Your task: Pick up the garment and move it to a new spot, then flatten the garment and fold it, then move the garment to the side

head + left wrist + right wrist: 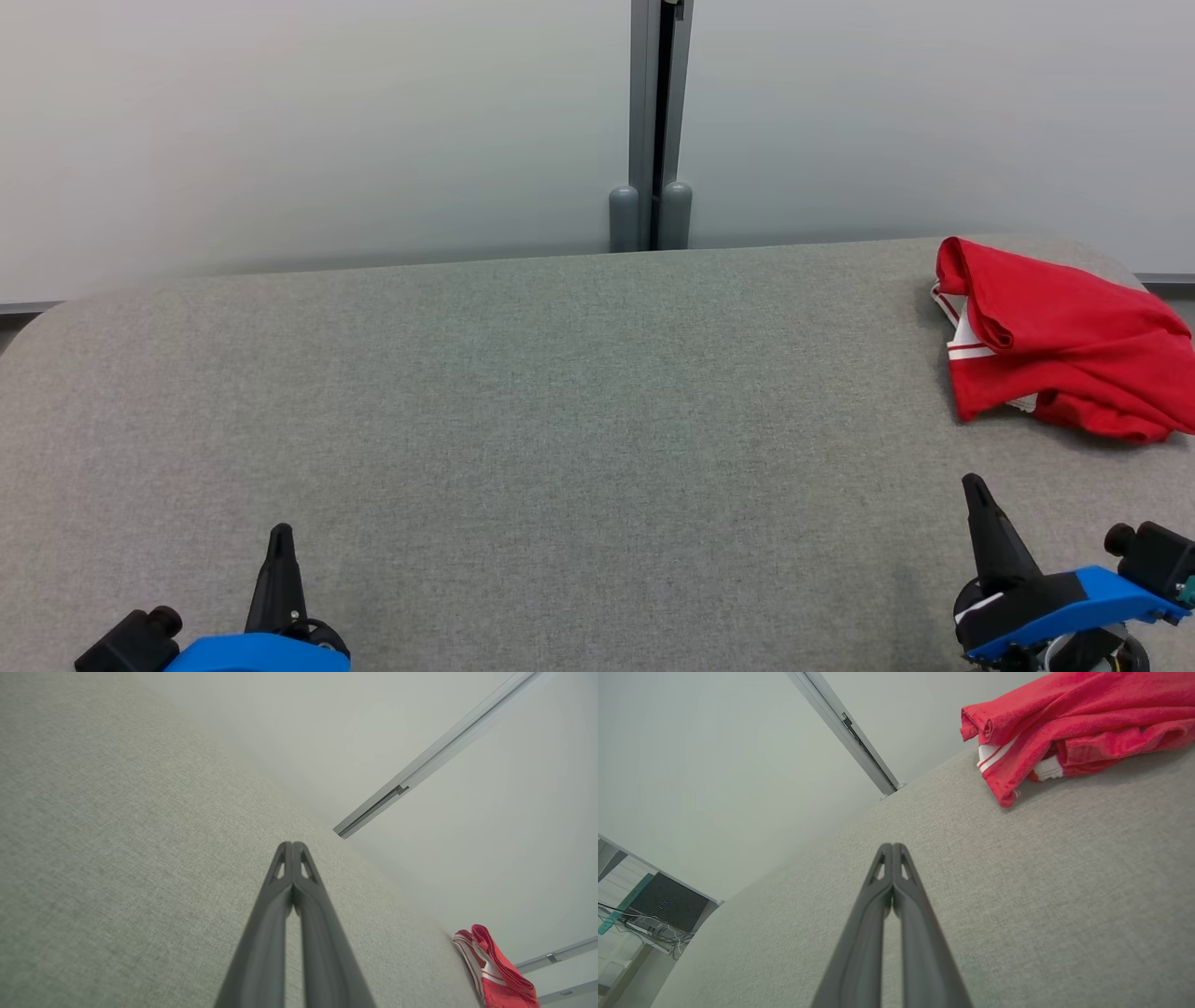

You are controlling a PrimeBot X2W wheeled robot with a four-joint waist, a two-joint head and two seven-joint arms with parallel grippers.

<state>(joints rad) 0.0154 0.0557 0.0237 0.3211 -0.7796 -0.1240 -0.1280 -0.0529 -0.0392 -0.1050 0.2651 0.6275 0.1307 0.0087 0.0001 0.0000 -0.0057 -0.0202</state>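
Near edge: left gripper and right gripper, both pinched closed on nothing, low over the grey table; looks like a rest pose. Farther out: red garment bunched at the far right corner, nearer the right arm, probably its reach

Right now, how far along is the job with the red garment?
Done: nothing visibly; the red garment lies bunched at the far right of the table. In hand: nothing; the left gripper and right gripper are shut, empty, apart from it. Left: pick up, flatten, fold, set aside.
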